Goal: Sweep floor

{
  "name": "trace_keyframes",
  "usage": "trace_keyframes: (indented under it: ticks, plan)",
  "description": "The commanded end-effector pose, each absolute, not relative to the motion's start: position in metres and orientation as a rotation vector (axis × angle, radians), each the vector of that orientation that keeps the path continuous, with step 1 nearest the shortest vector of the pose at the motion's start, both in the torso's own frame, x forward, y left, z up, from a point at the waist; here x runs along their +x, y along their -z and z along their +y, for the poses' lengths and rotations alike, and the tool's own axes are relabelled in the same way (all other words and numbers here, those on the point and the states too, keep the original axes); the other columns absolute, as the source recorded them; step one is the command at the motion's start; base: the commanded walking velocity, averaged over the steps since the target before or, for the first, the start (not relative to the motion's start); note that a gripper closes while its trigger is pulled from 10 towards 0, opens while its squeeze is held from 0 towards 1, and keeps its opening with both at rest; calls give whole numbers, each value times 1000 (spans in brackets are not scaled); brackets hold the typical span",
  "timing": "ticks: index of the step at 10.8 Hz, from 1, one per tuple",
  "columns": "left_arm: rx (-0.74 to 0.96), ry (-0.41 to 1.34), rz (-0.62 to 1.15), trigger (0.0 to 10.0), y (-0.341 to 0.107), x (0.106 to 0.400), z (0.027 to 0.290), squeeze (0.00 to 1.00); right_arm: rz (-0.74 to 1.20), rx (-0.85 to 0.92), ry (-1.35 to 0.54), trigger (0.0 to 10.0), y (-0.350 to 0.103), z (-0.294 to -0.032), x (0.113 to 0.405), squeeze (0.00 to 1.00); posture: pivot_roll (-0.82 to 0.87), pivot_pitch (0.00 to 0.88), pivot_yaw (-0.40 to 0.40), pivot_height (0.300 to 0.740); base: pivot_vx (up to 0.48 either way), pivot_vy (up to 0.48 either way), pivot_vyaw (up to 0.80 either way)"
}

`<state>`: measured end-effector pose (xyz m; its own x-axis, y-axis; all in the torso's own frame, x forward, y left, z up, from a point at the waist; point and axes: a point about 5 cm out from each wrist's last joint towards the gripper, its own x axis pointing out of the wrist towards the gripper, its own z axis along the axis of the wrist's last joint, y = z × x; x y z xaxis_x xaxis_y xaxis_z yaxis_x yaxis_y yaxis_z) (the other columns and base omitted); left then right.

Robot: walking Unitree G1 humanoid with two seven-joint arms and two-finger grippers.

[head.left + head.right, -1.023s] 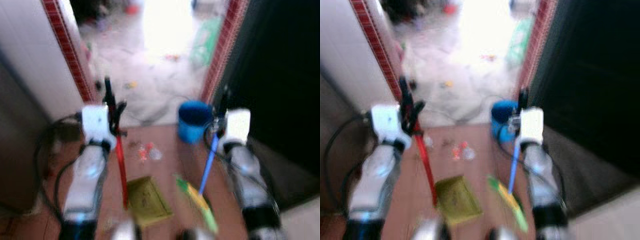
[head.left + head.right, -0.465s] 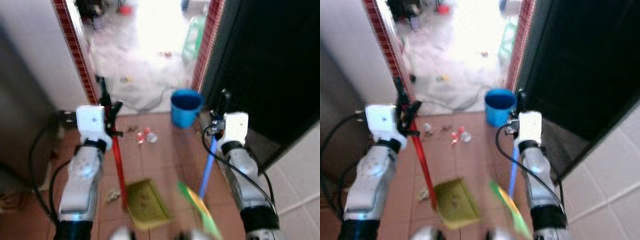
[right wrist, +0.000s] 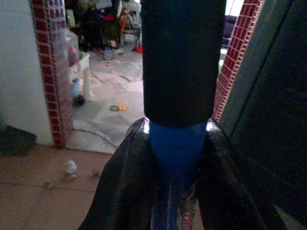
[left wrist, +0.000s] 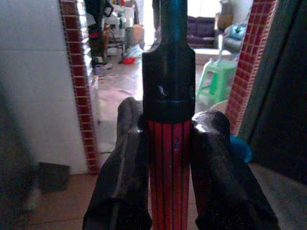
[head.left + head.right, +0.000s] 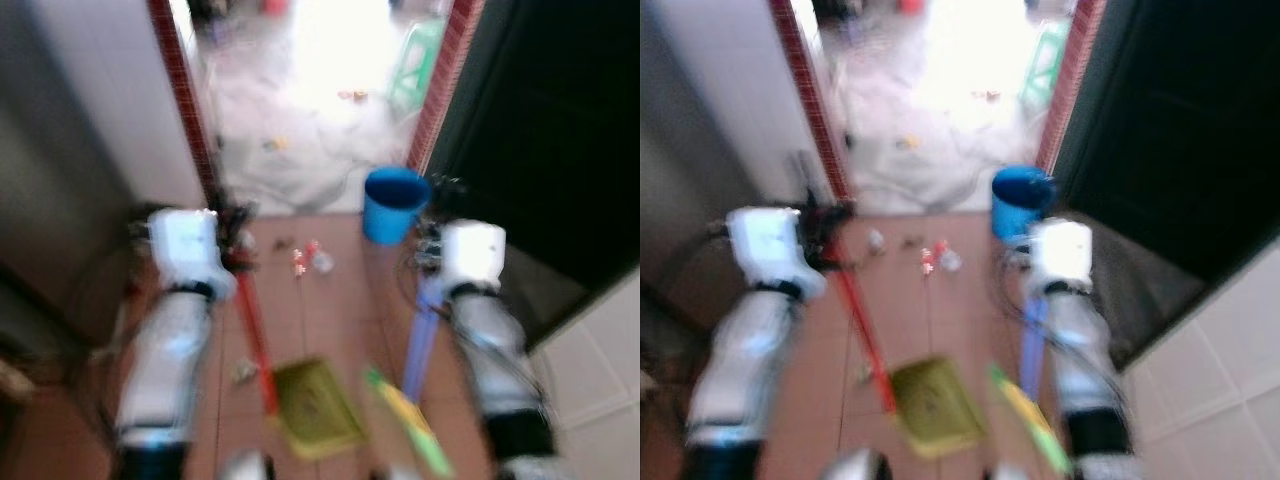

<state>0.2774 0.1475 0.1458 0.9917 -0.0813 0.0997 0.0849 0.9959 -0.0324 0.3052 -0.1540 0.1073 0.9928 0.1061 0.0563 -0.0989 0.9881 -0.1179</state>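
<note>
1. Left claw (image 4: 169,158): clenched on the red dustpan handle (image 4: 169,182), one finger (image 4: 122,177) pressed to each side of the shaft just below its black cap.
2. Right claw (image 3: 178,163): clenched on the blue broom handle (image 3: 176,143), gripping just under its black upper section.
3. Yellow-green dustpan (image 5: 315,408): flat on the terracotta tile floor (image 5: 330,320), on the robot's side of the blue bucket (image 5: 394,203) and well apart from it; handle rising toward the left claw.
4. Green-yellow broom head (image 5: 410,420): on the floor just beside the dustpan, on the bucket-side flank; blue handle slanting up to the right claw.
5. Litter (image 5: 308,260), small red and pale scraps: on the tiles between dustpan and bucket, nearer the bucket and the doorway threshold. More scraps on the pale floor past the doorway (image 5: 275,143).
6. Governing relation: litter ahead of both tools, toward the bucket; pan mouth facing the broom head; broom axis steep. Judged: right arm to reach the broom past the scraps and draw back toward the pan.
7. Head views blurred; fine detail of litter not determinable.
</note>
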Motion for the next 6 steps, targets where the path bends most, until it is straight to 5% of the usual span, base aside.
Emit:
trace_keyframes:
  ticks: [1,5,6]
  plan:
    - [-35,103,-170,10000,-161,278,142,0,-83,-111,-81,10000,-113,-162,307,0,-30,28,6,740,0,480,0]
    - [-14,103,-171,10000,-158,276,142,0,-87,-117,-82,10000,-114,-162,307,0,-32,32,8,740,0,480,0]
    - [46,69,-166,10000,-149,271,151,0,-88,-119,-84,10000,-113,-162,306,0,-32,34,9,740,0,0,0]
